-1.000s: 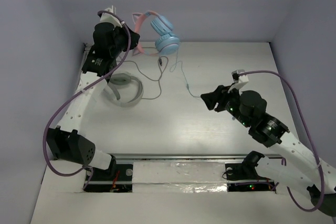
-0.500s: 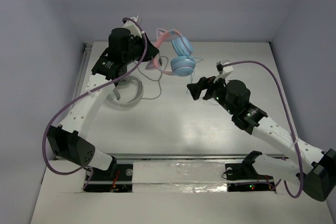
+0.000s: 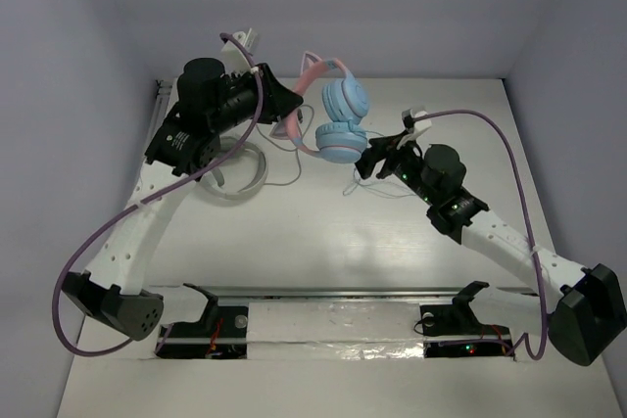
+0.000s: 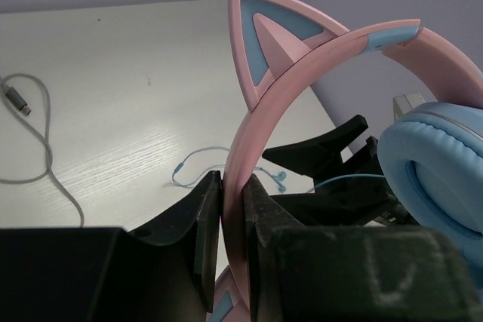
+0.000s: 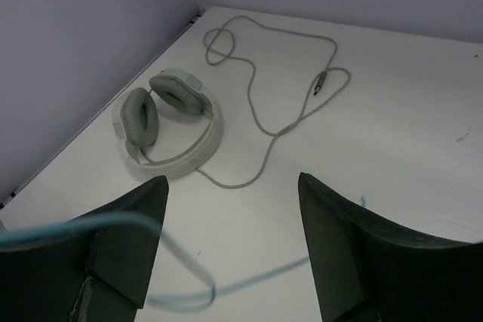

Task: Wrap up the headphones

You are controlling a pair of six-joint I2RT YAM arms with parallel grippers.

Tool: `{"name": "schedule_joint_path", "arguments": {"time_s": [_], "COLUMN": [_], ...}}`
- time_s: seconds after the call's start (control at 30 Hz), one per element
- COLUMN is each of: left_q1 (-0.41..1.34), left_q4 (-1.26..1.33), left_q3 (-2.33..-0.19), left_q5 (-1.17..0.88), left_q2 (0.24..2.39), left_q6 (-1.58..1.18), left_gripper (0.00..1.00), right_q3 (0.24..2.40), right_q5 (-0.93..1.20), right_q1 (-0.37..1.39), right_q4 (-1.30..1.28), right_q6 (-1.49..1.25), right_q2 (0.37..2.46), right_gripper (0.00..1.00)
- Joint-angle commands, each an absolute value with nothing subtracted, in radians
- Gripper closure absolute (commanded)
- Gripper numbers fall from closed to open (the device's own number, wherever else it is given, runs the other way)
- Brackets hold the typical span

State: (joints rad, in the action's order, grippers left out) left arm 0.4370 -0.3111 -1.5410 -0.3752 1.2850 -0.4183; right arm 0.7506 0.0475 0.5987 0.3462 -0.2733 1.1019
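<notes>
Where the white counter (image 3: 323, 242) meets the pale lilac walls (image 3: 392, 7), the room closes in as a plain box on three sides. The top has a faint wood grain, seen in the left wrist view.

The headphones (image 3: 338, 124) are held up off the counter near its back edge. The left pincer (image 4: 232, 209) is clamped tight on the pink headband just below a cat ear, and the two blue ear cups hang to the right of it. Their thin blue cable (image 3: 358, 183) trails down onto the counter. The right pincer (image 5: 230, 186) stands just beside the lower ear cup with its jaws spread wide and gripping nothing.

A grey-white headset (image 5: 170, 130) lies flat near the left wall, and a loose grey cable (image 5: 264, 96) snakes away from it across the counter.

From above, the left arm covers part of the grey-white headset, and the right pincer's dark fingers merge into one shape. The left wrist view cuts off one ear cup at the right edge. In the right wrist view the blue cable is a blurred streak across the left finger. Whether it touches that finger cannot be told.
</notes>
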Motion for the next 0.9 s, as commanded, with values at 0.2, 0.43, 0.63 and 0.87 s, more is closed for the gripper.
{"name": "schedule_joint_path", "arguments": {"time_s": [0.2, 0.43, 0.63, 0.87], "left_q1": [0.445, 0.445, 0.445, 0.445], "left_q4": [-0.293, -0.255, -0.261, -0.285], "left_q3": [-1.646, -1.681, -1.707, -1.791], "left_q5": [-0.437, -0.495, -0.483, -0.419], "left_q2": [1.184, 1.2, 1.203, 1.265], "left_q6": [-0.471, -0.517, -0.517, -0.485], "left_gripper": [1.0, 1.0, 1.0, 1.0], "right_q3": [0.71, 0.669, 0.675, 0.603], "right_q5": [0.178, 0.294, 0.385, 0.373], "right_q1": [0.601, 0.601, 0.601, 0.601], "right_q4": [0.505, 0.603, 0.611, 0.555], "right_q6": [-0.25, -0.307, -0.331, -0.391], "right_q2": [1.055, 1.13, 1.152, 1.034], "right_gripper": [0.3, 0.43, 0.68, 0.79]}}
